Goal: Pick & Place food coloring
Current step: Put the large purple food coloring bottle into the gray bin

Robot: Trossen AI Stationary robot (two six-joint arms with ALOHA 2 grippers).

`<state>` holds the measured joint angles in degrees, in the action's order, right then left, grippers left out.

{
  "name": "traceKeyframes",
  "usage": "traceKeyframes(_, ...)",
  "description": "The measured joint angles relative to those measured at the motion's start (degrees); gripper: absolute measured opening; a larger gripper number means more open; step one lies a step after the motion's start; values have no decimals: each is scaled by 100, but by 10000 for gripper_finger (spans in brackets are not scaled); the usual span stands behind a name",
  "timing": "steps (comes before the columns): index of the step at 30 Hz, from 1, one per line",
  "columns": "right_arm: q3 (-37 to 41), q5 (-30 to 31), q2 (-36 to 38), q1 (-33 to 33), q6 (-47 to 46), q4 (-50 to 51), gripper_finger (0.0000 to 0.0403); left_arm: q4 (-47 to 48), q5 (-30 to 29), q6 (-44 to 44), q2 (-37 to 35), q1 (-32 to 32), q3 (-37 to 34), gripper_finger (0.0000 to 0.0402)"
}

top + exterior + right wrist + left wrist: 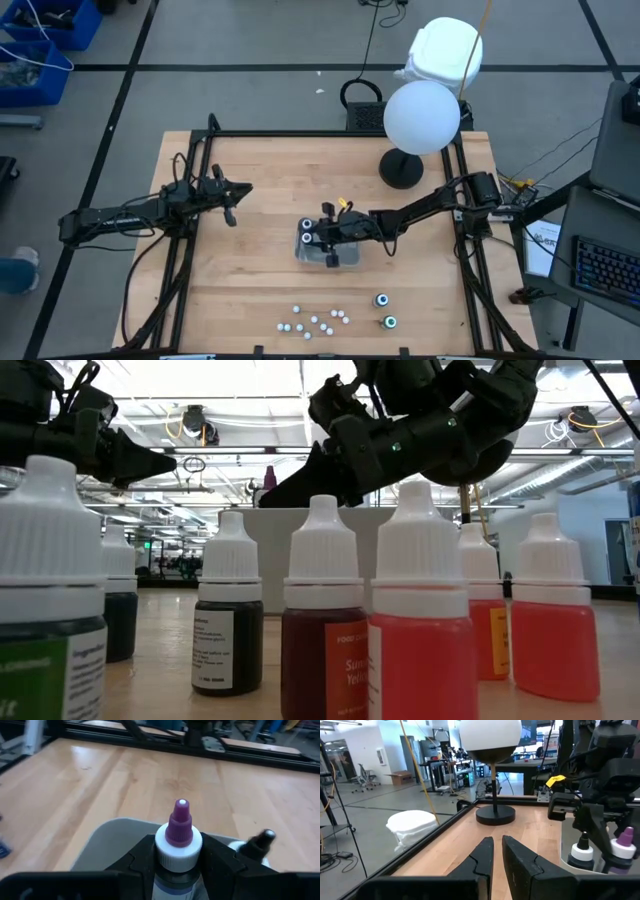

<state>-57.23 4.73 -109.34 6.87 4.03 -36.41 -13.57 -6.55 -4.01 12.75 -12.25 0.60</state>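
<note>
My right pincer (177, 862) is clamped on a bottle (178, 840) with a purple tip and a white collar, holding it upright just below that collar, over the clear tray (327, 249) near the middle of the surface (260, 190). The left wrist view shows a second bottle (581, 854) with a white cap already standing in the tray, right beside the one I hold, and that is my first worry: if I lower at a slight slant, my finger or the bottle's base could knock the neighbour over. The grip sits high on a smooth round neck, so I judge the bottle could twist or slide if I move sharply. Letting go before its base is down would let it tip against the tray wall. Two more bottles (385, 310) with ringed tops stand near the front edge on my right, with a scatter of small white-capped bottles (315, 320) beside them; a careless sweep there could roll those off. Those small bottles (325, 620) stand close to the low camera. My left pincer (498, 857) waits well apart over the left of the surface, fingers nearly together and gripping nothing. A lamp (420, 120) stands at the back, clear of my path.
</note>
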Motion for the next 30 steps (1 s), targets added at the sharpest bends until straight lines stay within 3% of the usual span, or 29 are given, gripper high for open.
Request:
traceKeyframes(20, -13, -39, -558, -4, -226, -792, 125, 2, 7, -2, -2, 0, 0, 47)
traceKeyframes(30, -2, -50, -546, -4, -316, -821, 179, 4, 13, 0, 0, 0, 0, 47)
